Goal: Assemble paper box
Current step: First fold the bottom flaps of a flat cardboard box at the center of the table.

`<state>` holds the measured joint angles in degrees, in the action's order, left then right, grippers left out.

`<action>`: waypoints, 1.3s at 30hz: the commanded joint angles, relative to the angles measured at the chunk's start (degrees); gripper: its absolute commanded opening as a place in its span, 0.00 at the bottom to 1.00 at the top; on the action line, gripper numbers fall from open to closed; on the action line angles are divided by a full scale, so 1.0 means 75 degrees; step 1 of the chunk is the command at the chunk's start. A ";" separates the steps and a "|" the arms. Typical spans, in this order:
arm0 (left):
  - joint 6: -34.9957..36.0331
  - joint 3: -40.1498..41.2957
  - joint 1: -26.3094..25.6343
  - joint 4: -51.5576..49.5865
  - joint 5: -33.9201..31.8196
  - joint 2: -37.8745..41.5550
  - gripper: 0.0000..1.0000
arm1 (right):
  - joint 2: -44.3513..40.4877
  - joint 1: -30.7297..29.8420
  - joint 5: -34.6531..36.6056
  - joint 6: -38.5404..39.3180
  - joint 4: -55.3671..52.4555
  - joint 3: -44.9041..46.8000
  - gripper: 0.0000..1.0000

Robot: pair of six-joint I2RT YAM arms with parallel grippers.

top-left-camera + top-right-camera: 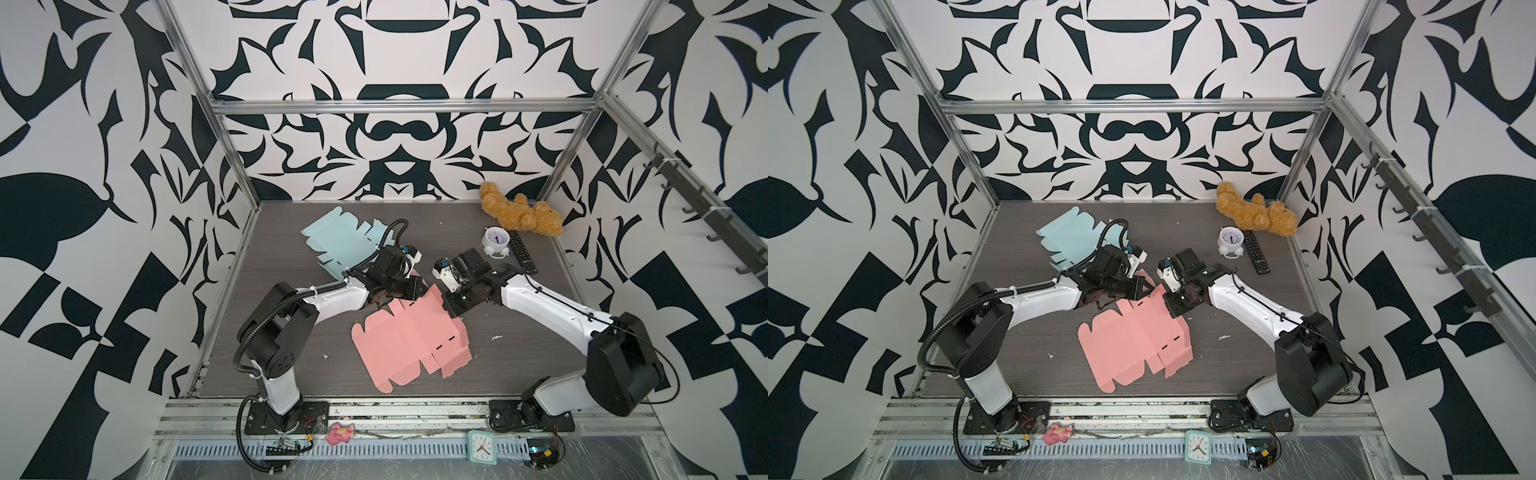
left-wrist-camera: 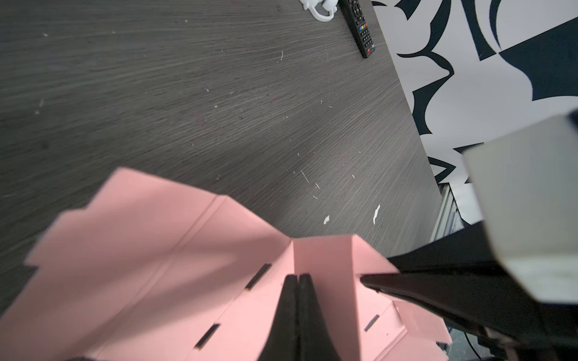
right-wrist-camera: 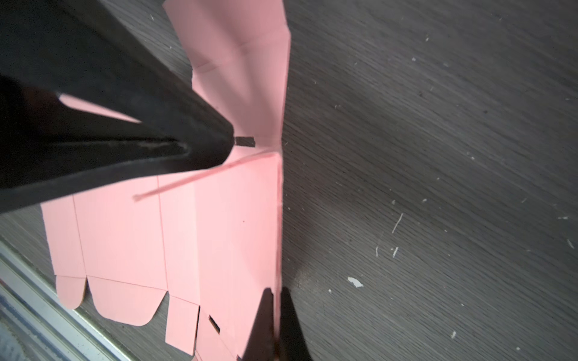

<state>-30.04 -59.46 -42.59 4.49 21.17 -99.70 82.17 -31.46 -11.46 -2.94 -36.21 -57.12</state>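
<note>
Right hand (image 3: 276,300) is clenched on the free edge of one raised side of the pink die-cut paper box blank (image 1: 407,336), holding that side upright along its crease. Left hand (image 2: 298,281), clenched on nothing, sets its tips on the base beside the fold, apparently to pin the blank flat on the grey wood-grain bench (image 1: 519,353), mid-bench between both arms.

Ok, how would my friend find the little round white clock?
On the dark grey wooden table, find the fluffy brown teddy bear in the far right corner. Just in front of it stands the round white alarm clock, beside a black remote control. The only other one, a square mint-green clock, sits off the table.
</note>
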 commanded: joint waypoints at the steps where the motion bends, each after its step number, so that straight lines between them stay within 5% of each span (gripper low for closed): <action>1: 0.0085 0.0184 0.0211 -0.0350 -0.0120 0.0369 0.00 | -0.0369 -0.0224 0.0176 0.0122 0.0068 -0.0130 0.00; 18: 0.0253 0.1717 0.1189 -0.1443 -0.0894 0.2005 0.00 | -0.0461 -0.0628 0.0814 0.0244 -0.0218 -0.0283 0.00; 39: 0.0322 0.0976 0.1446 -0.1794 -0.0468 0.0614 0.00 | -0.0551 -0.0857 0.0884 0.0160 -0.0351 -0.0492 0.00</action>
<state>-28.51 -51.00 -32.10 -7.18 16.45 -94.65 79.66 -37.58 -5.69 -1.72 -37.87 -58.19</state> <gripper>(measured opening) 0.045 0.052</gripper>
